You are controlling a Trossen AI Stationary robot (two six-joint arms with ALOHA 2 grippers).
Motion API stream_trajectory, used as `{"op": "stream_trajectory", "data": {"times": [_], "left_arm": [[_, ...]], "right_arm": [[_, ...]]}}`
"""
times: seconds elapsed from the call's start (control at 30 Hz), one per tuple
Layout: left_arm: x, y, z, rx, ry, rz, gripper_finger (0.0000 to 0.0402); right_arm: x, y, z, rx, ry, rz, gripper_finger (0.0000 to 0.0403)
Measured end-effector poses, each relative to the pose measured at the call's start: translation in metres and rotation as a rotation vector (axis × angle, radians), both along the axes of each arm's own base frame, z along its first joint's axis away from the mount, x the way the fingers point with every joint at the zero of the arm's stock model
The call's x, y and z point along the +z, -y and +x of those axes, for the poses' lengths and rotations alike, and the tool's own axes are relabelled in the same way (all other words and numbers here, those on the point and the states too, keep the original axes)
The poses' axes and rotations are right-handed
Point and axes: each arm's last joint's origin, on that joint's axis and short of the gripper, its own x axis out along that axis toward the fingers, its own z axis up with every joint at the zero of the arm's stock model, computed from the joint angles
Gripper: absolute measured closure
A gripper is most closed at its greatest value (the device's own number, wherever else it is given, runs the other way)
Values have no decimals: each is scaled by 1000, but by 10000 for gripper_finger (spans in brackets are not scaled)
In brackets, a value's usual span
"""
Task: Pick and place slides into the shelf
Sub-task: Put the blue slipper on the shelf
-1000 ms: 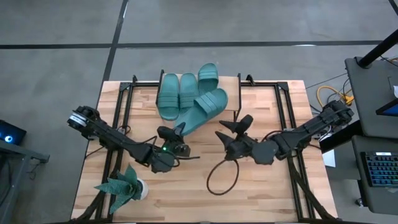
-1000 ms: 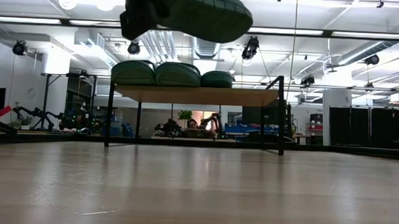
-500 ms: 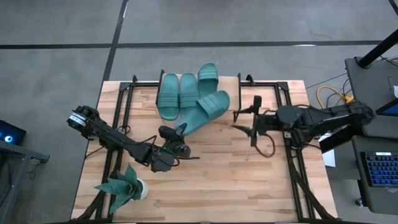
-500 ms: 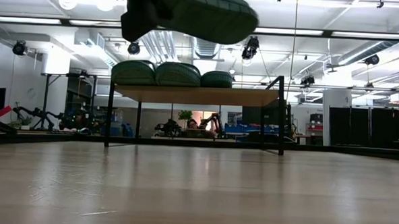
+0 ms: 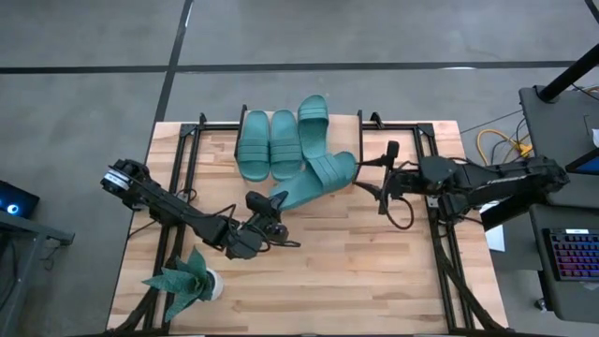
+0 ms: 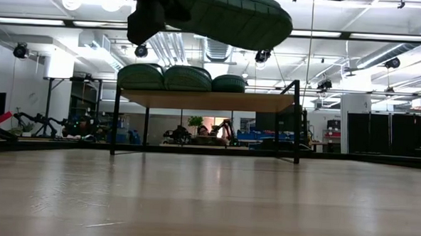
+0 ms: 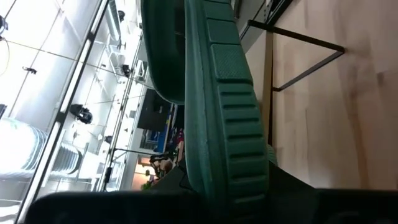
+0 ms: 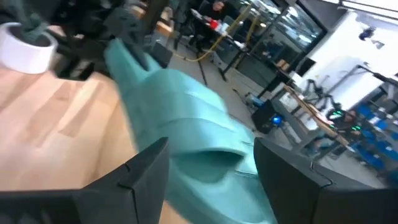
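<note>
Gripping a raised slide [image 5: 314, 178], the left end effector [image 5: 265, 203] shows at the top of the low view; right end effector [image 5: 384, 178] gapes.

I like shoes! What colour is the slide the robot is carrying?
Teal green, best seen in the high view: the slide.

Left arm: enters from the counter's left edge, runs diagonally toward centre. Left hand [image 5: 267, 213] sits near mid-counter, fingers closed on the heel end of one of the slides [image 5: 314, 178], carried clear of the counter surface in the low view.

Right arm: comes in from the right edge, stretched roughly level toward centre. Right hand [image 5: 384, 178] just beside the toe end of the same slide. In the right wrist view its fingers [image 8: 146, 168] stand spread, the slide beyond them, not gripped.
</note>
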Motion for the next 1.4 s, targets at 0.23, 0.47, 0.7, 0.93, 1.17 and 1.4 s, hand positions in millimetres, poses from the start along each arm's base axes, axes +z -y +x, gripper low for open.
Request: {"op": "stream_trajectory", "data": {"times": [0.23, 0.47, 0.7, 0.93, 1.17, 1.4], "left_arm": [[1, -2, 1, 9, 4, -1, 366], [0, -2, 1, 8, 3, -1, 366], [1, -1, 1, 3, 6, -4, 366], [1, 0, 3, -73, 16, -38, 366], [1, 0, 2, -63, 23, -38, 366], [1, 0, 2, -61, 22, -37, 366]], "right_arm": [[-14, -24, 15, 111, -89, -142, 180], [-35, -39, 30, -154, -257, -419, 180], [-37, -41, 38, -238, -292, -463, 182], [-37, -42, 44, -277, -286, -462, 192], [-32, -42, 45, -287, -270, -452, 287], [-33, -42, 44, -279, -285, -467, 359]]}}
